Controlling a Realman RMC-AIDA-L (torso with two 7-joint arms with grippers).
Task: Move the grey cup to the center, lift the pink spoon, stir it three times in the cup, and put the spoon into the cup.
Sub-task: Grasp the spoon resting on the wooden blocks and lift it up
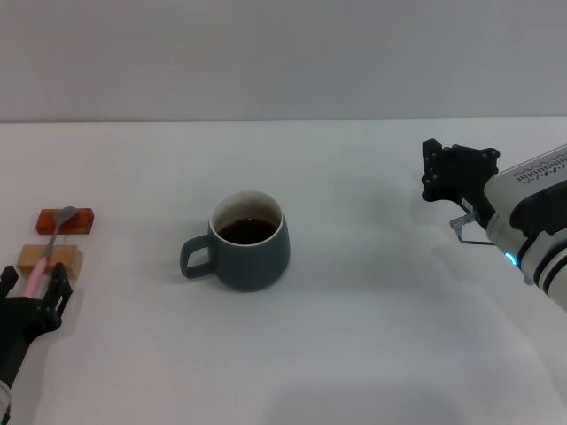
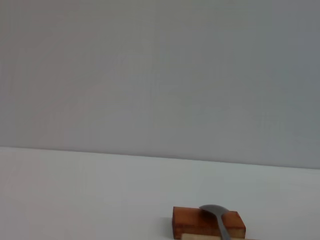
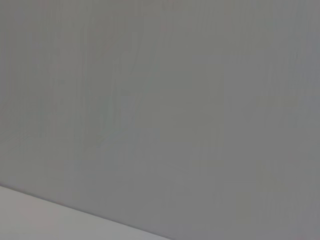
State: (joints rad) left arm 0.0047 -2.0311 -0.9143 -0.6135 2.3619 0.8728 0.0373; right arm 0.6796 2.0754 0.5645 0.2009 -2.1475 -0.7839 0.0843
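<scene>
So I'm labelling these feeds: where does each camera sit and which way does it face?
Head: above, facing down at the slate-grey mug; left pincer at the pink-handled spoon, right pincer at the right.
Left wrist: low, facing the wall; no body shown.
Right wrist: wall and table edge only.
Shared: head and left wrist show the spoon on the orange-brown block.

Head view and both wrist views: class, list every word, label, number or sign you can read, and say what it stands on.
No text can be read.
Right arm's white casing: a row of fine dark marks, too small to read.
Grey cup: plain, no print.
Pink spoon and the two blocks under it, dark brown and pale: no marks.
White table and wall: blank.
</scene>
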